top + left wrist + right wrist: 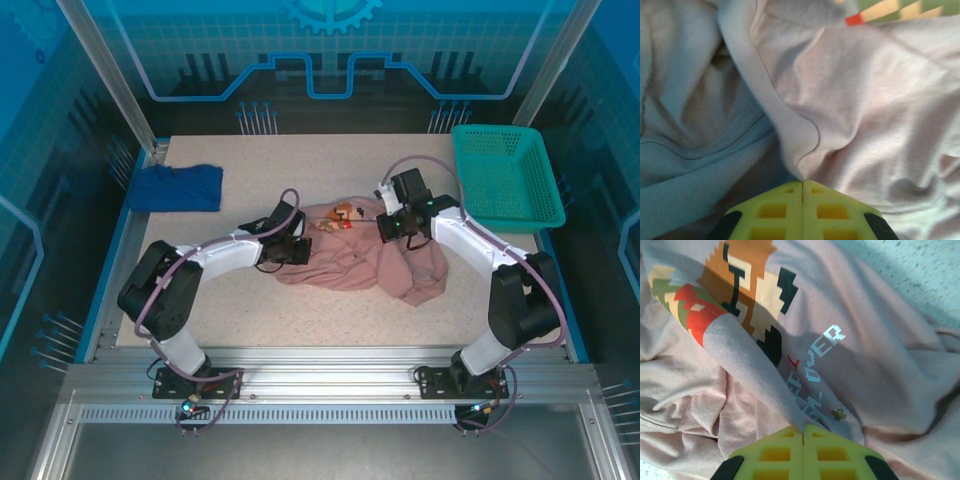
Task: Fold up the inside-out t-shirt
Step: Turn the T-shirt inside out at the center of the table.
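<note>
Near edge: both arm bases bolted side by side, arms reaching inward over the speckled worktop [250, 310]. Mid-worktop: the inside-out t-shirt [360, 262], dusty pink, lies in a crumpled heap between the two arms, with a patch of orange-red and tan print turned up at its far edge. Left hand [802, 185] sits low at the heap's left side, yellow fingertips pressed together with a stitched fold of the pink fabric running straight into the seam between them. It appears pinched there. Right hand [803, 429] is on the heap's far-right part, tips likewise closed tight, a raised ridge of cloth leading into them beside the blocky print and some pale lettering. Far left: a dark blue cloth [178, 187], folded flat, well apart from the shirt. Far right corner: a green mesh basket [500, 131].
</note>
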Available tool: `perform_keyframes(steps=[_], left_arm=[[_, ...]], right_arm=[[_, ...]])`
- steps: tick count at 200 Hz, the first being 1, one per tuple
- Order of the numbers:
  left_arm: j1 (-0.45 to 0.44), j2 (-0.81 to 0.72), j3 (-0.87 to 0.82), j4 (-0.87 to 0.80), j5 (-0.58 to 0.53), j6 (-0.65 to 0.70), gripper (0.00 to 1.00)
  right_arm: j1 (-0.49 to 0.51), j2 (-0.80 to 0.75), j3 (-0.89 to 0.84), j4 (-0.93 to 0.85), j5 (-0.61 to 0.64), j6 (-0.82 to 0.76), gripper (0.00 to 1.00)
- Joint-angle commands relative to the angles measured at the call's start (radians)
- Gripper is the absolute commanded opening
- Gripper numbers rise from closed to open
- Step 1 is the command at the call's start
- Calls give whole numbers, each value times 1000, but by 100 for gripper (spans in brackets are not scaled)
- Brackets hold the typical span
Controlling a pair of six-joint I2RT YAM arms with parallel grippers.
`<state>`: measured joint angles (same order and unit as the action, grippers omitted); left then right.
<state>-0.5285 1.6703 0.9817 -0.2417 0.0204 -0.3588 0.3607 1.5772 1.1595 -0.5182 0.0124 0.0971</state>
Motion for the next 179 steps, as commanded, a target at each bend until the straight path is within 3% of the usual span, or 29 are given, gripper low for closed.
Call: perform_keyframes(steps=[1, 23, 94, 119, 144, 161, 179], left_arm=[[-4, -149, -27, 38, 36, 3, 0], [-5, -199, -54, 36, 4, -11, 0], [-5, -145, -50, 7, -32, -5, 0], [-3, -153, -45, 6, -33, -13, 0], [29, -267, -82, 35, -9, -56, 0], [66, -357, -100, 51, 45, -92, 0], [89, -412, -106, 58, 77, -114, 0]], right_arm=[[-26, -67, 50, -20, 4, 2, 2], [-28, -71, 62, -26, -3, 0, 2], [-38, 1, 88, -32, -6, -4, 3], [-38, 98, 175, -117, 140, -23, 5], [-40, 167, 265, -172, 339, -42, 5], [-39, 193, 320, -187, 367, -46, 8], [-23, 208, 358, -189, 353, -50, 18]])
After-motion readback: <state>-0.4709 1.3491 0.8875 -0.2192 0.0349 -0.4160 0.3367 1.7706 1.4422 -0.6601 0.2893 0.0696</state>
